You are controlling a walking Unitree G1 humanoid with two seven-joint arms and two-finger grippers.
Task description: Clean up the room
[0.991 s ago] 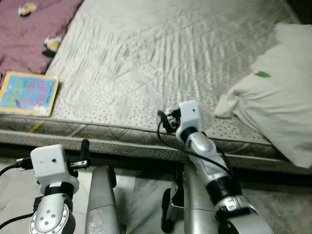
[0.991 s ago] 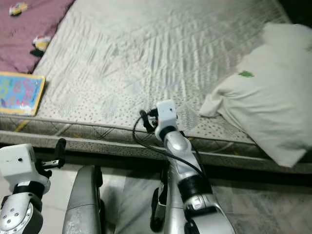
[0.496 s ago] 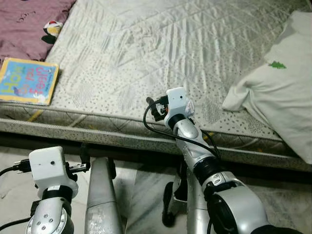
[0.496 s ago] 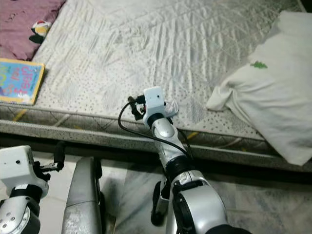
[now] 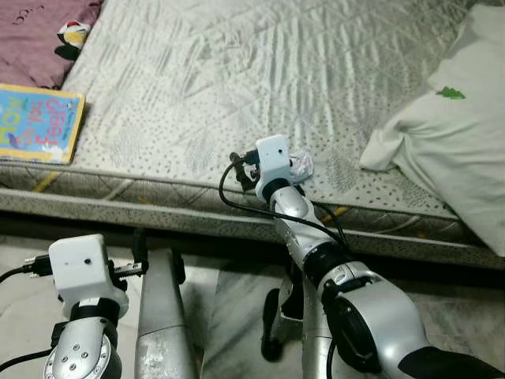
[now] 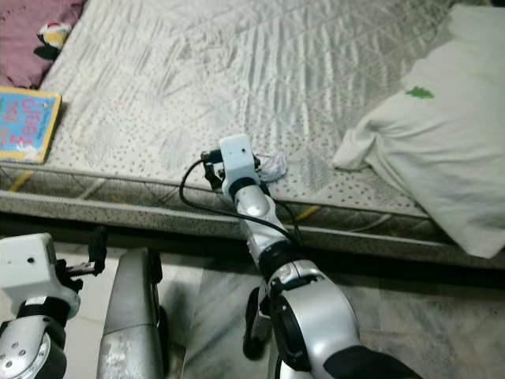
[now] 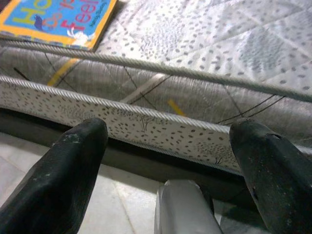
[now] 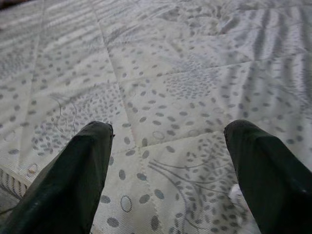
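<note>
My right gripper hangs open just above the dotted grey mattress near its front edge, nothing between its fingers. A small crumpled white thing lies on the mattress right beside that wrist; a white scrap shows by one finger. A colourful picture book lies flat at the mattress's left front corner. A small penguin is printed on the maroon blanket at the far left. My left gripper is open, low by the floor, facing the mattress side.
A white pillow with a small green tree mark lies at the right of the bed, overhanging the front edge. Pale marble floor runs below the dark gap under the mattress. My own silver legs stand close to the bed.
My right arm has reached further left and forward over the mattress edge, close to the crumpled white thing. The head camera has shifted slightly. The left arm stays low.
</note>
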